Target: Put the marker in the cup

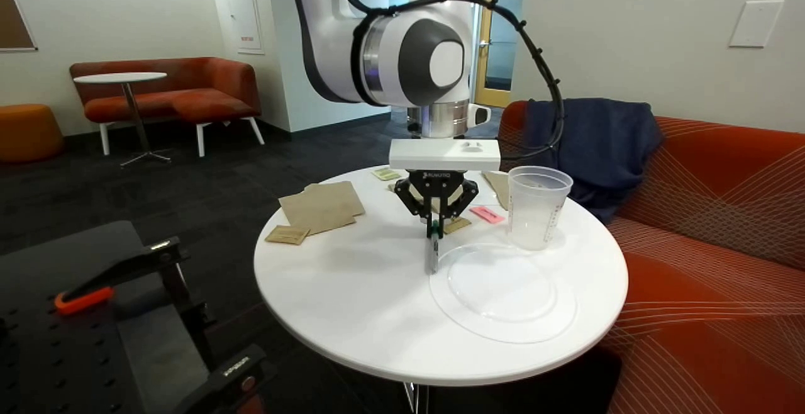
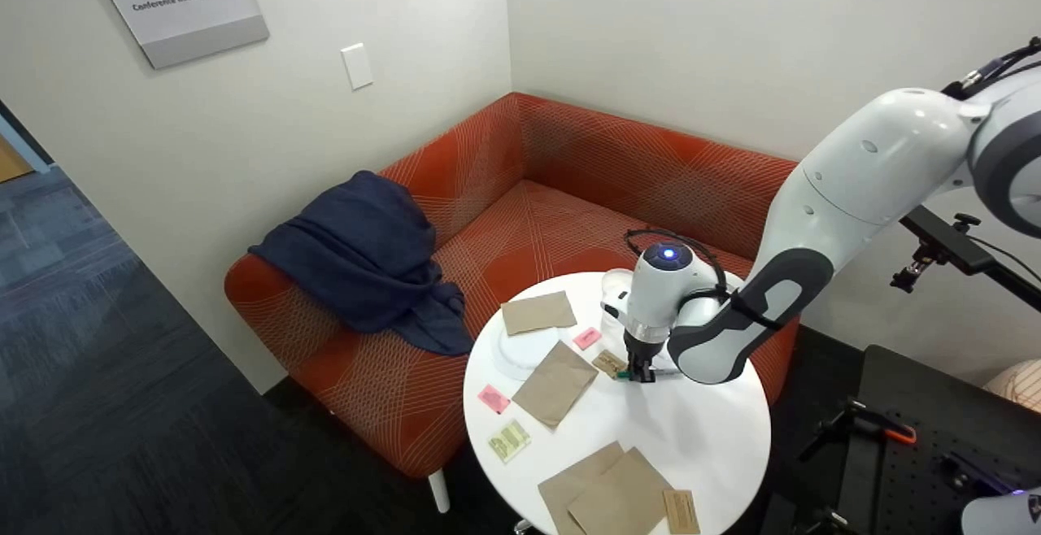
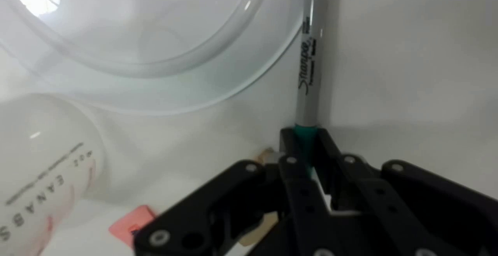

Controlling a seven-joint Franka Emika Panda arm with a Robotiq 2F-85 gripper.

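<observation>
I'm low over the table (image 1: 352,319), my pincer (image 3: 305,141) nearly closed and pinched on the green end of the marker (image 3: 309,73); its grey barrel runs to the edge of a clear plate (image 1: 503,285), touching or not I can't tell. Careful now: I hold just one end, so the barrel could swivel if it snags that plate as I lift. And the cup (image 1: 538,212), upright just beside the plate, looks light, so coming in too low might tip it. A brown packet (image 1: 457,224) lies beside me, a pink packet (image 1: 487,214) near the cup, brown paper (image 1: 324,206) farther off; all flat, likely no hindrance.
</observation>
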